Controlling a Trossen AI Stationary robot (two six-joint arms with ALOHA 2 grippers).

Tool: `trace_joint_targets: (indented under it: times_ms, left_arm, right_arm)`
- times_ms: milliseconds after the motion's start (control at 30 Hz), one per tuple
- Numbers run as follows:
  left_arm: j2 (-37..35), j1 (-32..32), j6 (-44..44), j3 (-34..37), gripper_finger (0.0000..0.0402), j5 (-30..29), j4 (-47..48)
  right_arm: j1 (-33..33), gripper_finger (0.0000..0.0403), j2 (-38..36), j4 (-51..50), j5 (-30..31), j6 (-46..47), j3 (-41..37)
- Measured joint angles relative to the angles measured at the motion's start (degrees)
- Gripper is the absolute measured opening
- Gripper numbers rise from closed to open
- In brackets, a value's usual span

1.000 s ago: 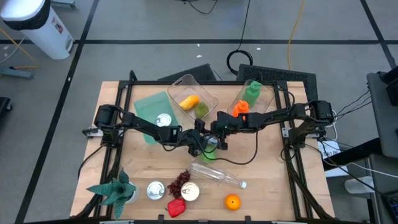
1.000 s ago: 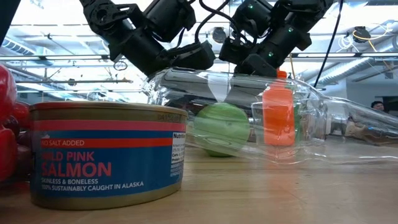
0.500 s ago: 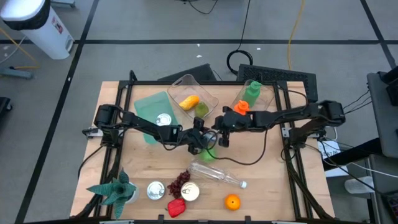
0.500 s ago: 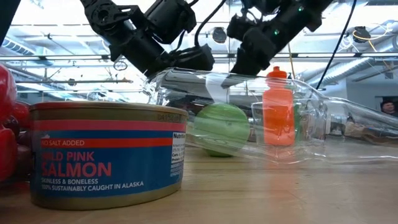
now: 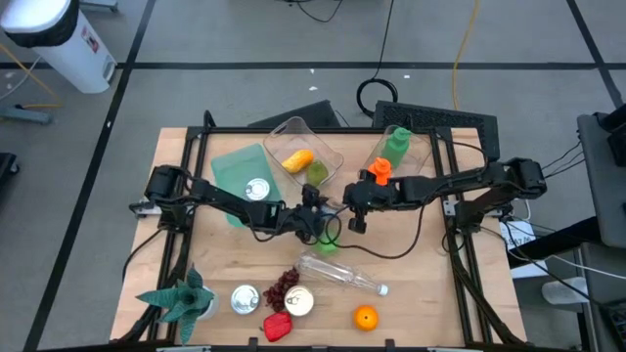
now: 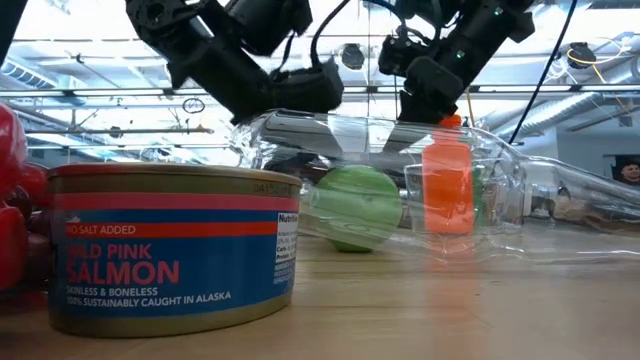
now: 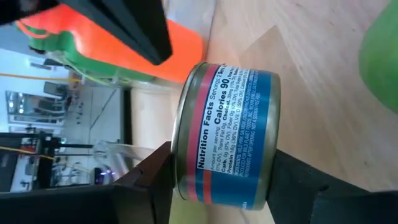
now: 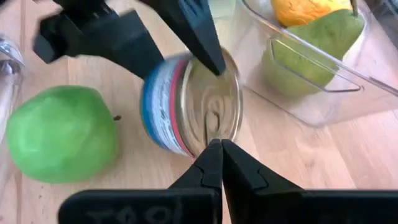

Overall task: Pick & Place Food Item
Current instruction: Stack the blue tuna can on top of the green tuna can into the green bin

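the closed right gripper [image 5: 353,222] has drawn back toward its own side, away from the left gripper [image 5: 311,227].

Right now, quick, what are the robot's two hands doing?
Left gripper: fingers closed around the blue-and-red-labelled round metal can, holding it.
Right gripper: fingers shut, holding nothing, tips pointed at the can's lid.

We see a salmon can [image 7: 227,134] with a blue and red label, printed with nutrition facts, clamped between the two dark fingers [image 7: 146,186] of our left tool [image 7: 217,190], one finger on each flat end. Beneath it lies the wooden bench [image 7: 311,56]. A green fruit [image 7: 380,56] shows at the picture's edge, and an orange and green bottle [image 7: 112,50] lies beyond the can, partly behind a dark bar [image 7: 130,25]
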State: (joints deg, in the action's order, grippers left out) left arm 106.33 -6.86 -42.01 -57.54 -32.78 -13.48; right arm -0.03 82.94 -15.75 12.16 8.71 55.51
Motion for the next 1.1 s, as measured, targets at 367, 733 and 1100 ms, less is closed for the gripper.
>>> trace_joint_targets:
  times_ms: [367,733,1100]
  left_arm:
    - [-11.0,-4.2,2.0,0.0,0.0200,-12.1,6.6]
    - [-24.6,-7.5,16.1,0.0,0.0200,-31.4,28.3]
    - [-30.1,-9.0,41.7,0.0,0.0197,-37.8,54.9]
  right_arm:
    - [0.2,0.0000,0.0,-2.5,0.0,1.2,0.0]
    - [1.0,0.0000,0.0,-2.9,-0.2,1.2,-1.0]
    - [1.7,0.0000,0.0,-3.1,-0.2,2.6,-4.1]
